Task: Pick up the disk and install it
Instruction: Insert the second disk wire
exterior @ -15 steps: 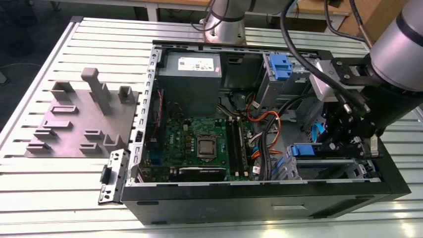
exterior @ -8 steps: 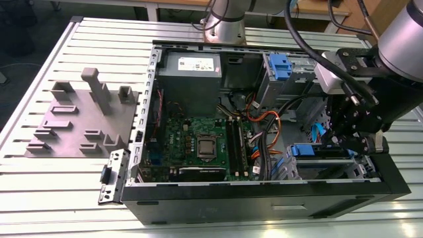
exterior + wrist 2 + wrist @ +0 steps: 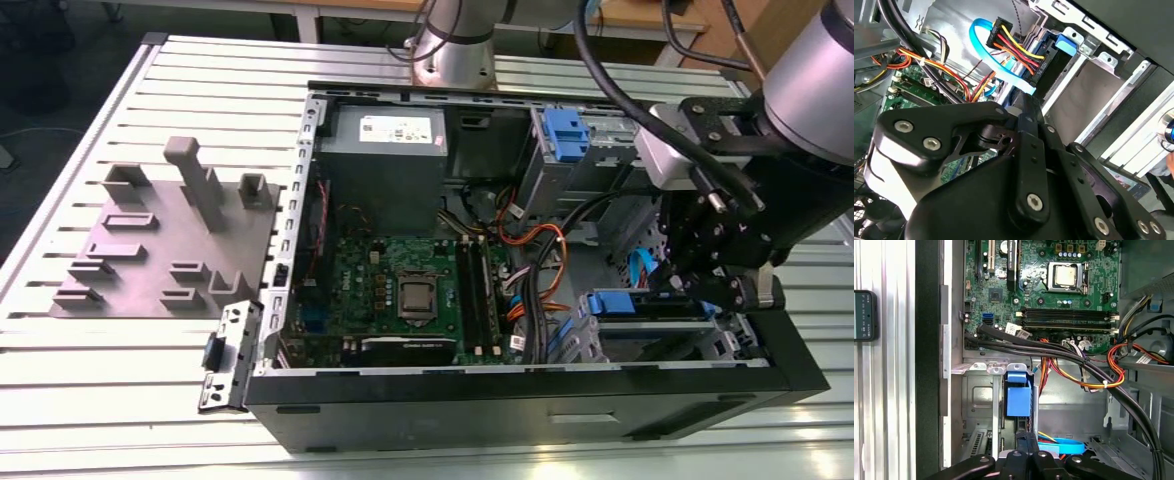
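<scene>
Gripper [image 3: 1026,452] just beside seated disk [image 3: 1018,401]

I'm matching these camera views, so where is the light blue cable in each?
Exterior view: light blue cable toward the exterior view's right, by the arm.
Second wrist view: cable loops from a black connector.
First wrist view: cable lies beside the gripper.
Shared landmark: green motherboard.

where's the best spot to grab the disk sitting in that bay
Probably the disk by its exposed blue frame end, coming straight in through the open side of the case, since the bay walls cover its flat faces.
</scene>
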### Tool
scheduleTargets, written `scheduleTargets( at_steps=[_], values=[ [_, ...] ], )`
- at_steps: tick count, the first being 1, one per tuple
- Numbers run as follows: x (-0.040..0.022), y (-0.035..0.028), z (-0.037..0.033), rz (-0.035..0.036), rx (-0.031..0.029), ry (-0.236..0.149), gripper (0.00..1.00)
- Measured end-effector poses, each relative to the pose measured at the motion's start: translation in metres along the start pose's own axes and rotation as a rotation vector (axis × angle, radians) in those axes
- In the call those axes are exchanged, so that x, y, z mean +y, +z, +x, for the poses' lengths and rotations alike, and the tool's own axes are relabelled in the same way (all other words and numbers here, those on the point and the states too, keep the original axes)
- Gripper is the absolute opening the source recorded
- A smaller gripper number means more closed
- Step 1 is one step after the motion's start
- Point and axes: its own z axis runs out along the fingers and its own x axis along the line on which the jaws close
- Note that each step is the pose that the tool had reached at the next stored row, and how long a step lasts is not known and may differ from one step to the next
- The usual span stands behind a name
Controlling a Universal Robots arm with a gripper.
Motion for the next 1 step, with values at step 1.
scheduleTargets(
  at_steps=[1],
  values=[
    [0.0000,0.0000,0.0000,0.0000,0.0000,0.000,0.11]
  ],
)
